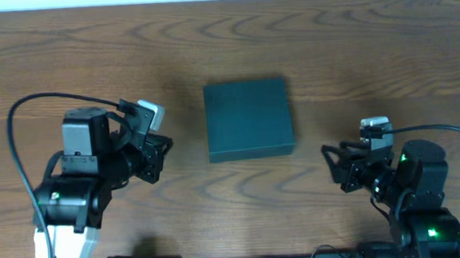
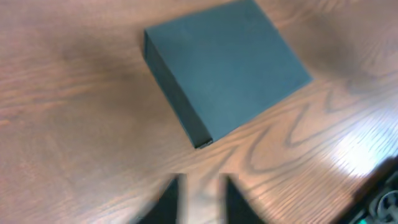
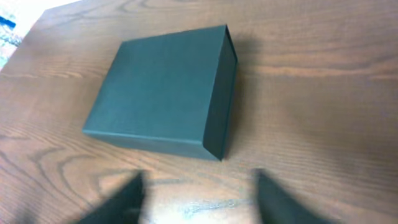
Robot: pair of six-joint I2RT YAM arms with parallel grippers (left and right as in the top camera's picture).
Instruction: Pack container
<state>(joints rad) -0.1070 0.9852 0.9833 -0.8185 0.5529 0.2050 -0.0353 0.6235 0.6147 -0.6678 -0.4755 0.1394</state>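
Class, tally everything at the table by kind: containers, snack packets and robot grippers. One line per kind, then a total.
container, dark green, lid closed: 1
Snack packets: 0
Grippers: 2 (left gripper, right gripper, both empty)
Total: 3

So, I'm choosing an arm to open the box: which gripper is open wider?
The right gripper: in its wrist view the fingers stand far apart, while the left gripper shows only a narrow gap. Neither touches the container.
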